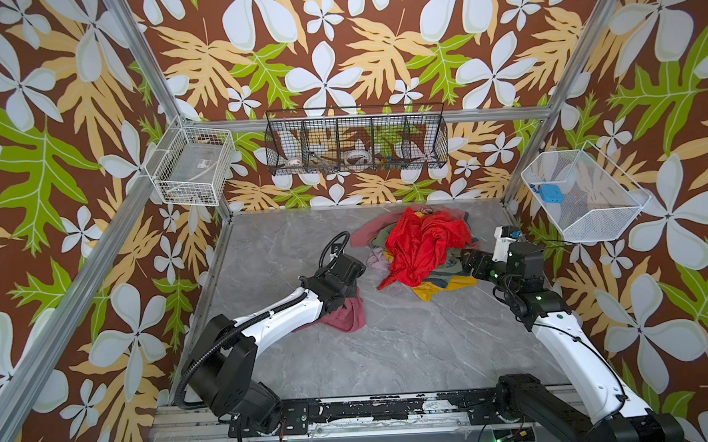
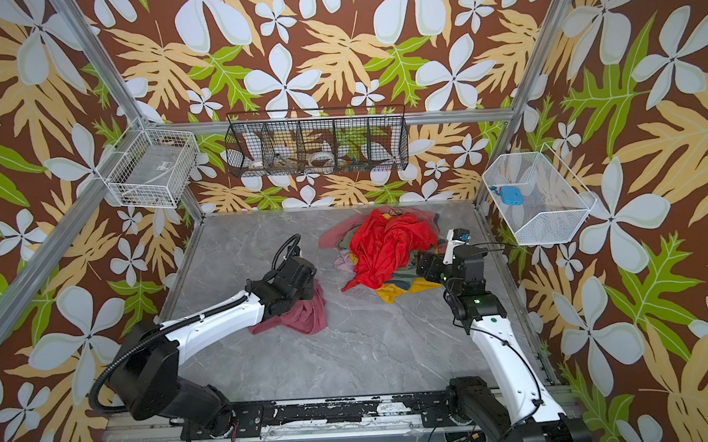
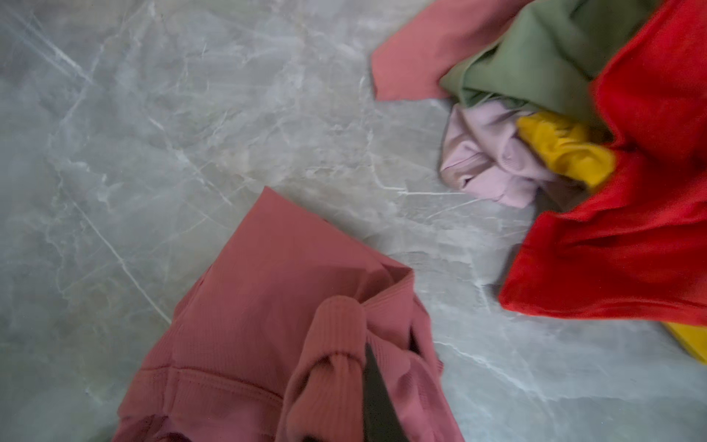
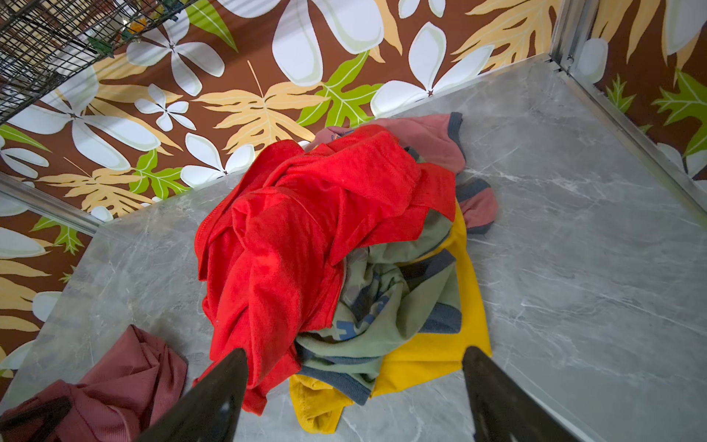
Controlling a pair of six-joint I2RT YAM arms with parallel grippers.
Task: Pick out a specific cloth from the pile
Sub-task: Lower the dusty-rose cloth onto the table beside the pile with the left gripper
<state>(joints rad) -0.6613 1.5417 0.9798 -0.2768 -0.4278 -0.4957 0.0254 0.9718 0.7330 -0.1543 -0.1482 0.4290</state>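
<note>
Nearest the camera in both top views, a black mounting rail (image 1: pixel 374 408) carries the two arm bases at the front edge of the grey marble counter (image 1: pixel 392 353).

From there the left arm reaches forward. The left end effector (image 3: pixel 377 390) is clamped together on the dusty-rose cloth (image 1: pixel 347 318); in the left wrist view, ribbed folds bunch around one dark finger. That cloth hangs from the grip and spreads onto the counter in front of the pile (image 1: pixel 420 243) and to its left, apart from it, with bare marble between.

The pile sits toward the back of the counter. A red cloth (image 1: pixel 422 239) drapes over its top, with a yellow cloth (image 1: pixel 443 286) at its front edge, a lilac cloth (image 3: pixel 486 160) on its left side, a green cloth (image 3: pixel 535 57) underneath, and a pink cloth with grey trim (image 4: pixel 428 137) behind.

The right end effector (image 4: pixel 355 351) is at the pile's right front edge, fingers (image 4: pixel 225 382) spread wide and holding nothing. One finger overlaps a hanging corner of the red cloth in the right wrist view; whether it touches cannot be told.
</note>
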